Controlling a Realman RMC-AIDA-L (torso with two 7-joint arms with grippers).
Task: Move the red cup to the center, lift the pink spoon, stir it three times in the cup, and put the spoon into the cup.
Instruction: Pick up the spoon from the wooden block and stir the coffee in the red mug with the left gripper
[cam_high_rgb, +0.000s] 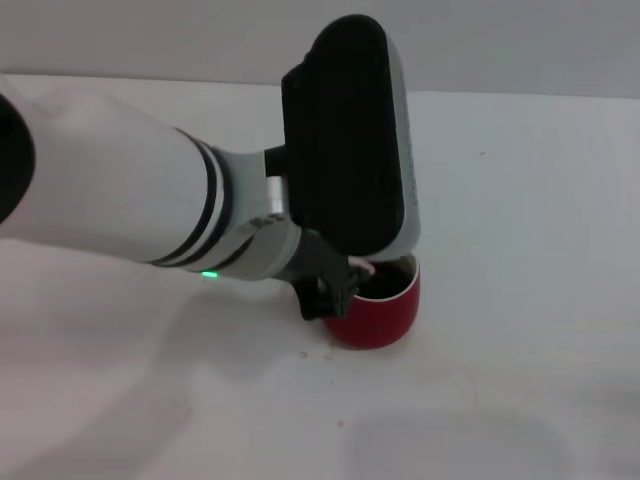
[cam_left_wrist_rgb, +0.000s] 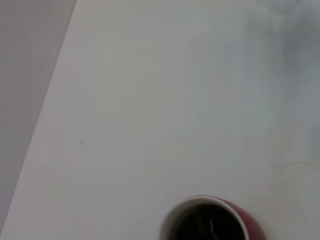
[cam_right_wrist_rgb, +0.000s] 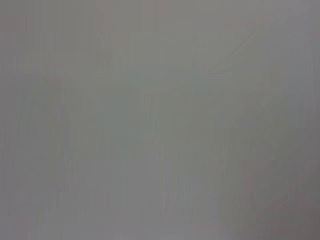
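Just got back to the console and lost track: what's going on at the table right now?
The left arm is reaching across the white table, and the left gripper sits at the near rim of the red cup. A bit of pink, probably the pink spoon, shows at the cup's mouth just under the wrist. The left wrist view looks down into the cup at dark liquid. The right arm is not visible in the head view, and its wrist camera shows only blank surface.
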